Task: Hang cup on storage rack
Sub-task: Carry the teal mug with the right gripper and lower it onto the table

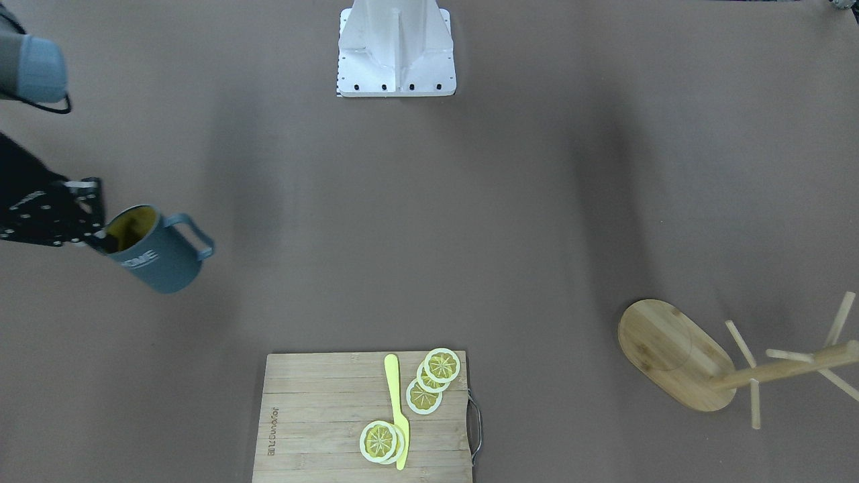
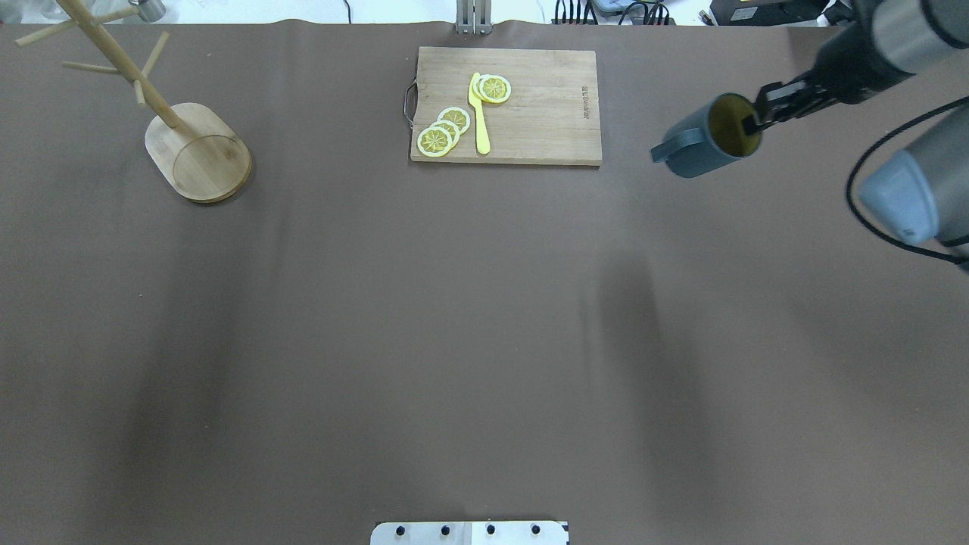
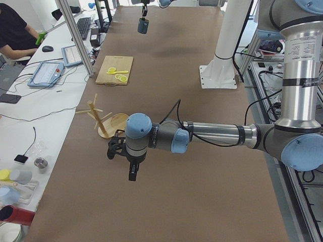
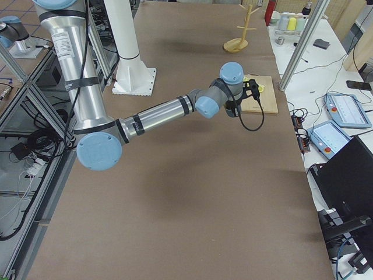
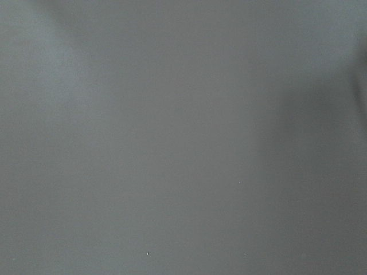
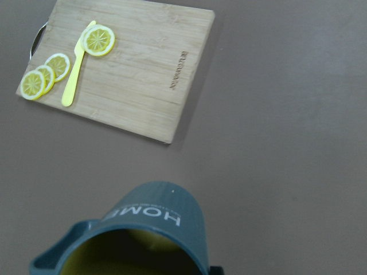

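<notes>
The cup is a slate blue-grey mug with a yellow inside and "HOME" on its side. It hangs tilted in the air, with its handle pointing away from the gripper. My right gripper is shut on its rim, one finger inside. The overhead view shows the cup and the gripper at the far right. The right wrist view shows the cup from above. The storage rack, a bamboo mug tree, stands at the far left with bare pegs. My left gripper shows only in the exterior left view, near the rack; I cannot tell whether it is open or shut.
A wooden cutting board lies at the far middle of the table, between cup and rack. It holds lemon slices and a yellow knife. The robot's white base is at the near edge.
</notes>
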